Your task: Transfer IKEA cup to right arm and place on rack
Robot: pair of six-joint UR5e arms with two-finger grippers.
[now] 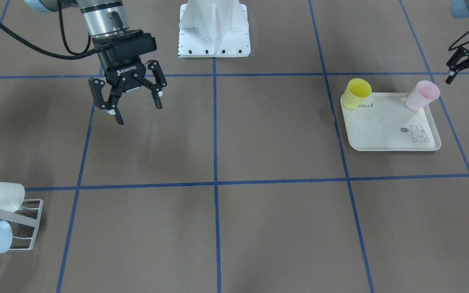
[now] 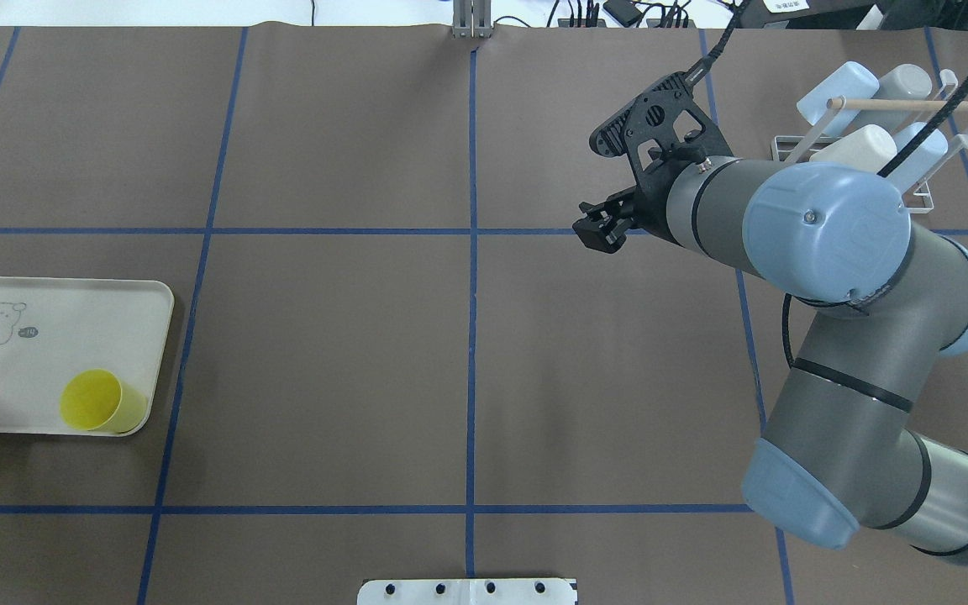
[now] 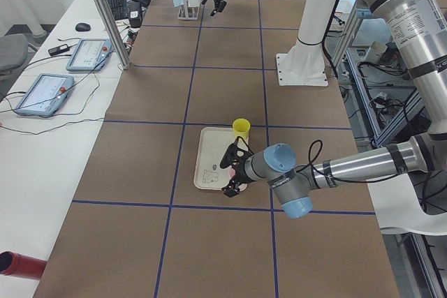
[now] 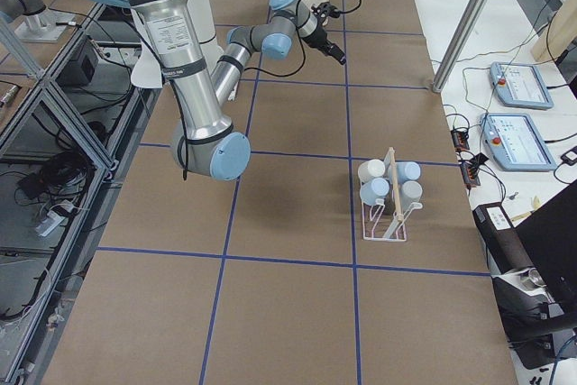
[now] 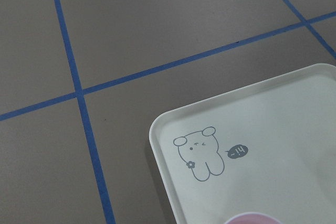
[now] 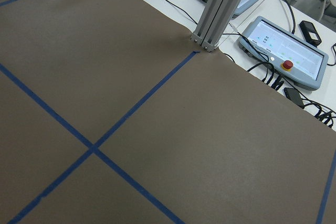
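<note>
One pale pink cup (image 1: 421, 94) (upright, tapered)

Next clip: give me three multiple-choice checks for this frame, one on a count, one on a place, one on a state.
1. How many cups sit on the white wire-frame rack? A two; B four; C six.
2. The yellow plastic cup stands: A on the rack; B on the cream rabbit-printed tray; C in a hand.
3. The right arm's black two-finger hand is: A open and empty; B shut on a cup; C shut on nothing.
Key: 1 B, the right side view shows two pairs of cups; 2 B, it stands in a corner of the tray; 3 A, the hand is spread wide with nothing in it.
</note>
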